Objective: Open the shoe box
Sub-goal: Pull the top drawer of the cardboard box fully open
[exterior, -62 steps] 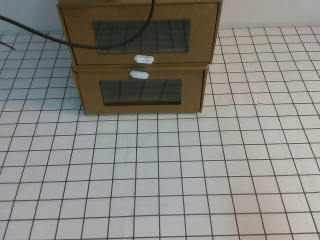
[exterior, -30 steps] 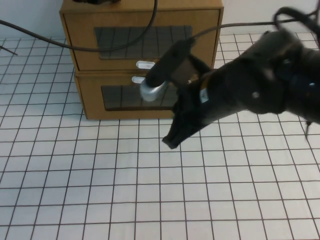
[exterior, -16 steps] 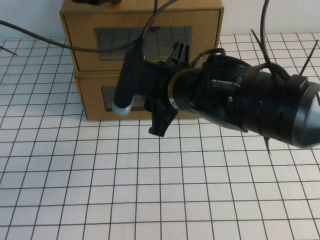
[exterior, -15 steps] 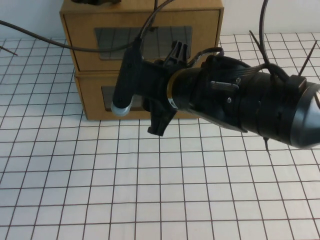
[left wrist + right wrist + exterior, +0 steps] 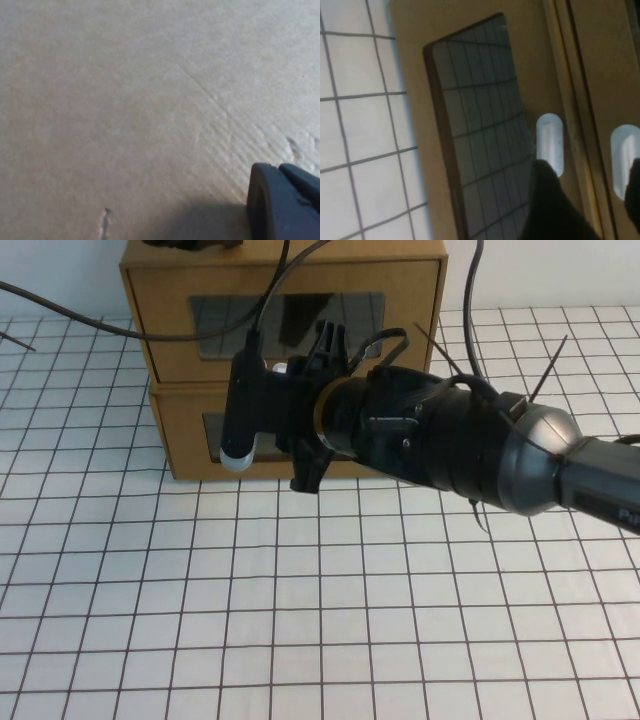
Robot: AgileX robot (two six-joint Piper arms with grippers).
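Two stacked shoe boxes (image 5: 160, 330) stood closed at the far end of the table (image 5: 300, 620). The right gripper (image 5: 590, 180) hung before their white handles (image 5: 549, 142), jaws apart, holding nothing. The left gripper (image 5: 282, 205) sat close over bare cardboard (image 5: 125, 110); I could not tell whether it was open or closed.

In the high view the right tool (image 5: 312, 410) and its arm (image 5: 450, 440) cover most of the lower shoe box (image 5: 185, 445), hiding its handle (image 5: 550, 144) and most of its window (image 5: 210, 428) there, and that view's top edge cuts off the upper shoe box (image 5: 160, 325). Of the left tool (image 5: 282, 202) we see only a dark corner at the edge of its wrist view, close to plain cardboard (image 5: 125, 100), and we cannot tell which box's.
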